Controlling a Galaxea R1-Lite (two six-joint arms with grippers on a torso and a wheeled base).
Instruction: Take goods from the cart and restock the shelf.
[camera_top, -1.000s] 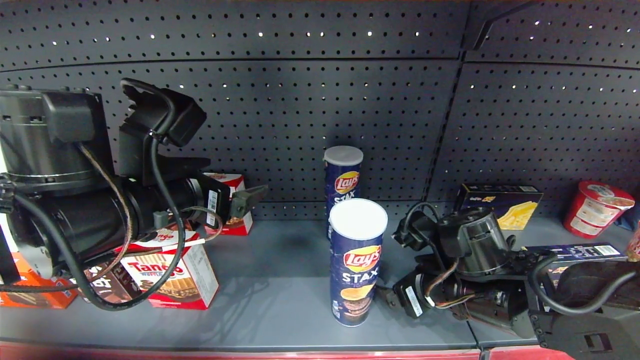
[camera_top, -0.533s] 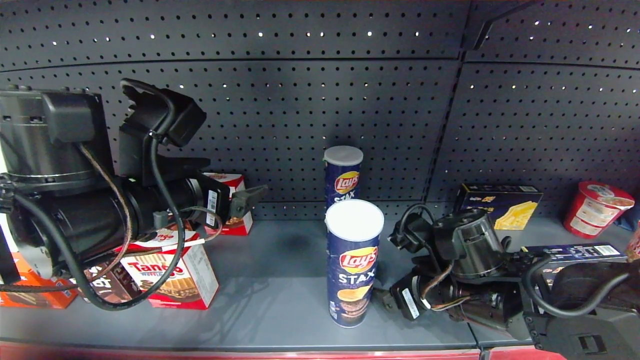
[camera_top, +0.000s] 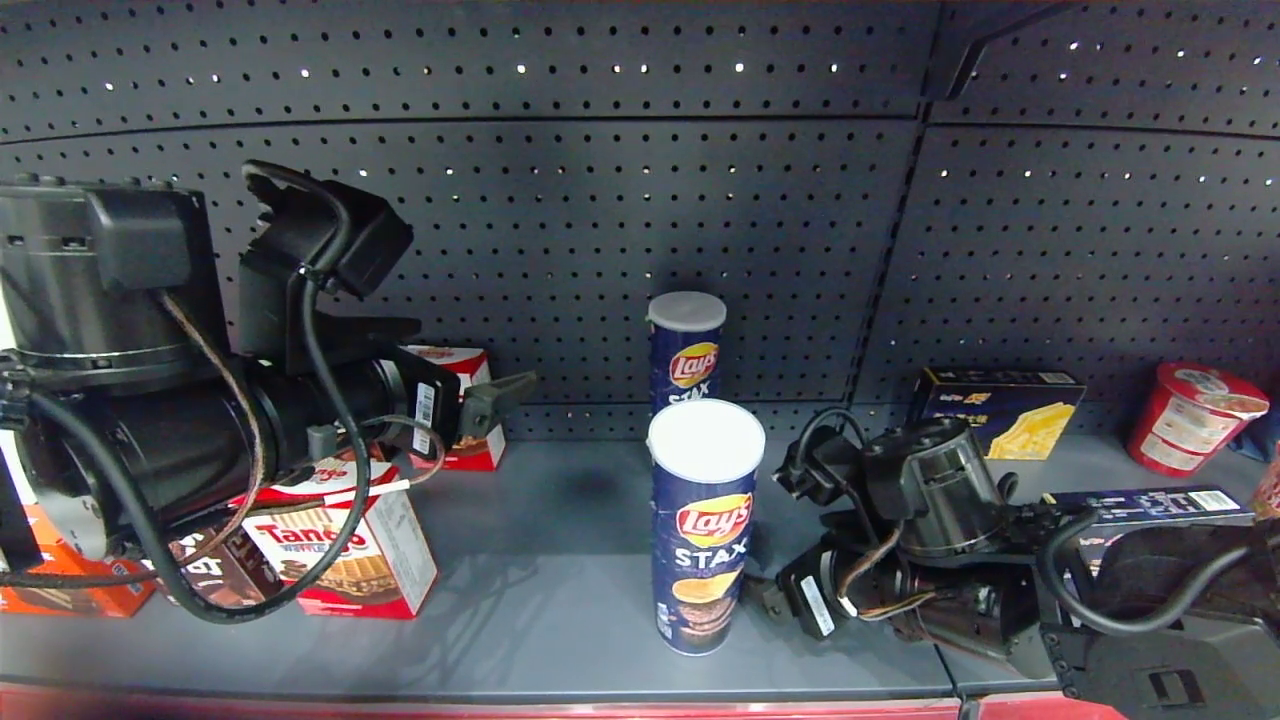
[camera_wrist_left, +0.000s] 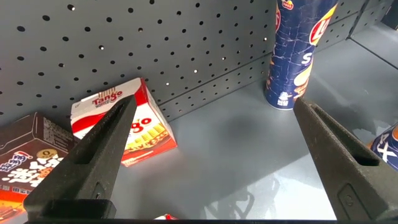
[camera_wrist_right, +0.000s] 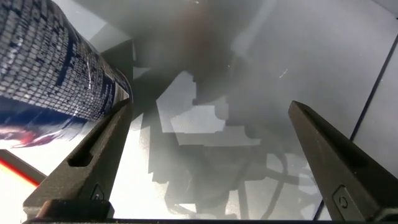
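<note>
Tall blue chip can with white lid (camera_top: 706, 525) stands on the grey metal shelf (camera_top: 540, 610) — right gripper (camera_wrist_right: 208, 109) just beside it, wide open, empty — left gripper (camera_wrist_left: 214, 106) too.

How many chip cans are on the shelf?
2. The front chip can stands near the shelf edge; the back chip can stands behind it, by the pegboard.
</note>
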